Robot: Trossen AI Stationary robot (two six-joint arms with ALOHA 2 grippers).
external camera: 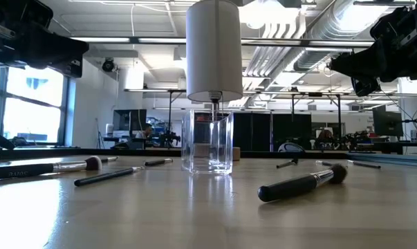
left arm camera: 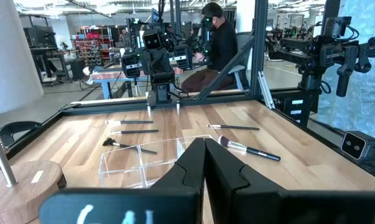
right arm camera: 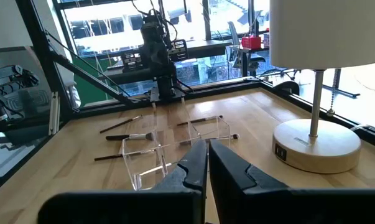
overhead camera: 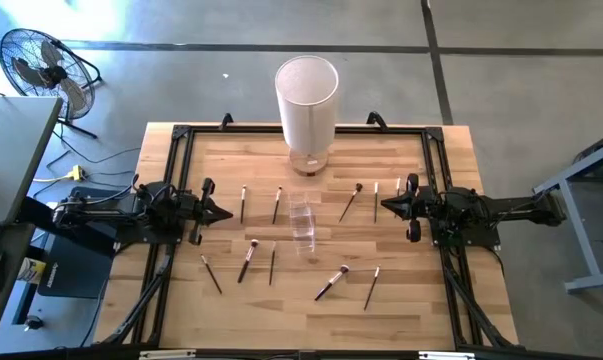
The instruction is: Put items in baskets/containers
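Note:
Several thin makeup brushes lie flat on the wooden table, among them ones at the far left (overhead camera: 243, 203), far right (overhead camera: 352, 200), near left (overhead camera: 248, 260) and near right (overhead camera: 331, 283). The clear plastic box with compartments stands upright at the table's middle; it also shows in the low view (external camera: 208, 142). My left gripper (overhead camera: 228, 212) is shut and empty, left of the box, above the table. My right gripper (overhead camera: 382, 206) is shut and empty, right of the box. Both point at the box, as the left wrist view (left arm camera: 150, 163) and the right wrist view (right arm camera: 175, 149) show.
A lamp with a tall white cylindrical shade (overhead camera: 307, 100) and a round wooden base (overhead camera: 308, 160) stands at the far middle, just behind the box. A black frame (overhead camera: 176, 150) runs along the table's edges. A person (left arm camera: 221, 43) sits beyond the table's right side.

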